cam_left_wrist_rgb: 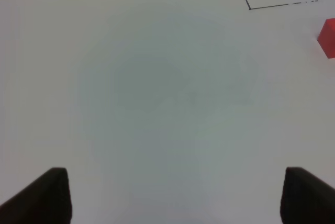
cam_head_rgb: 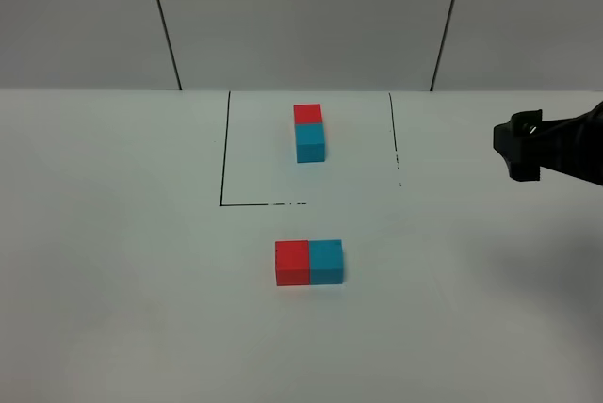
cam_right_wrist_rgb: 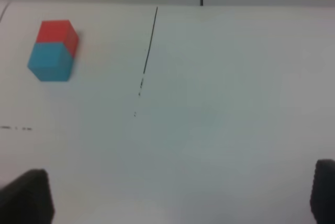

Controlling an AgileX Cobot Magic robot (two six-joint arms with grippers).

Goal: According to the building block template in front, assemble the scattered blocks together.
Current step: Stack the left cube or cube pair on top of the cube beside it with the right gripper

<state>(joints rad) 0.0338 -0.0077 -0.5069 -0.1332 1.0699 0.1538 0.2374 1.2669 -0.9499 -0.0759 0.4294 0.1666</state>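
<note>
The building block template [cam_head_rgb: 309, 133] is a red cube joined to a cyan cube, lying inside the black-lined box at the back; the right wrist view shows the template [cam_right_wrist_rgb: 52, 50] too. Nearer the front, the scattered red block [cam_head_rgb: 292, 263] and cyan block [cam_head_rgb: 326, 262] sit side by side, touching, red on the left. My right gripper [cam_head_rgb: 523, 147] hovers at the far right, apart from all blocks, and stands open and empty [cam_right_wrist_rgb: 175, 198]. My left gripper [cam_left_wrist_rgb: 175, 195] is open over bare table, with the red block [cam_left_wrist_rgb: 327, 37] off at the frame's edge.
A thin black outline [cam_head_rgb: 224, 149] marks the template's box on the white table [cam_head_rgb: 113, 262]. A grey panelled wall [cam_head_rgb: 301, 17] closes off the back. The left arm is outside the exterior high view.
</note>
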